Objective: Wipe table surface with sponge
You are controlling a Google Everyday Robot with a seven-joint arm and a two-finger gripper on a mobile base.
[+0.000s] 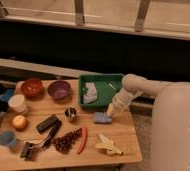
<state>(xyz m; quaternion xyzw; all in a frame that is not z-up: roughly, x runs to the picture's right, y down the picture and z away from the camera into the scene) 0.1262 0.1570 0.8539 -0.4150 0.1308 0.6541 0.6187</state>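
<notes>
**Sponge at the tray's edge: press flat, sweep only the open wood**

Sponge (102, 117) lies flat on the table surface (125, 131), just in front of the green tray (101, 76) and toward the table's right side. The gripper (111, 109) is down at the sponge's right end, touching it or very nearly so. The arm (138, 88) reaches in from the right over the tray's corner. Whether the gripper is clamped on the pad or only resting against it, I cannot tell.

The step in hand looks like the wipe itself, or the last of the grasp before it. To do it well, the pad probably wants light, even downward pressure. That way its whole face drags on the wood and no corner lifts. The clearest bare stretch seems to lie between the sponge, the banana (108, 145) and the table's right edge, so strokes there are likely safest.

Crowding is the main hazard. A small metal cup (71, 114) stands near on the left, the banana lies near on the front side, and a red chilli (83, 140) and grapes (65, 142) lie to the banana's left. A long sweep left or forward would likely shove these. Short back-and-forth passes seem the better choice, parallel to the tray's front wall and stopping short of the cup, with care that the wrist does not knock the tray
</notes>
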